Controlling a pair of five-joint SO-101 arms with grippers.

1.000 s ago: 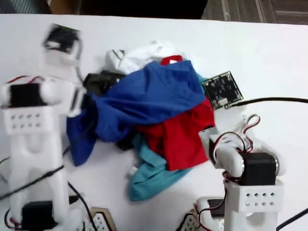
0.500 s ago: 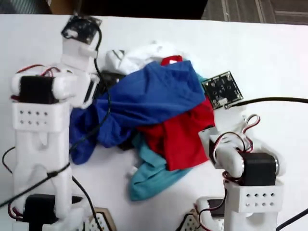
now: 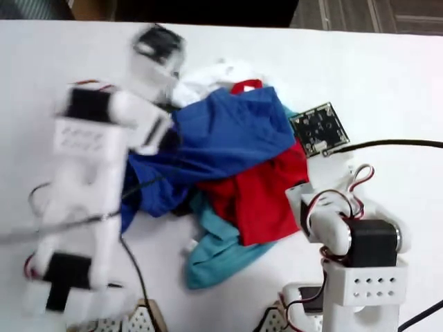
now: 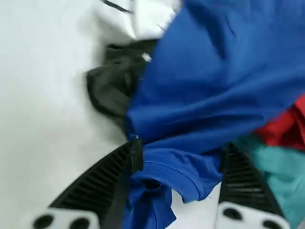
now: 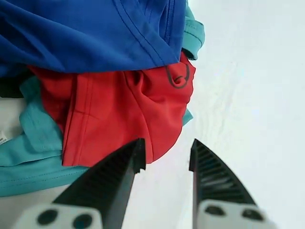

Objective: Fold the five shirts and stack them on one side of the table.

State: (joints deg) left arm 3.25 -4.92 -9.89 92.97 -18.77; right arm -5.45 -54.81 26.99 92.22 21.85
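Observation:
Five shirts lie in a heap mid-table: a blue shirt on top, a red shirt under it, a teal shirt lowest at the front, a white shirt at the back. A black shirt peeks out beside the blue one. My left gripper is open, its fingers straddling a hem of the blue shirt at the heap's left edge. My right gripper is open over the edge of the red shirt, with bare table between its fingertips.
The left arm leans over the heap's left side. The right arm stands at the front right, its camera board over the heap's right edge. White table stretches right and behind.
The left arm has swung right, towards the heap, and its wrist now sits over the white and blue shirts. The right arm and the shirts have stayed put.

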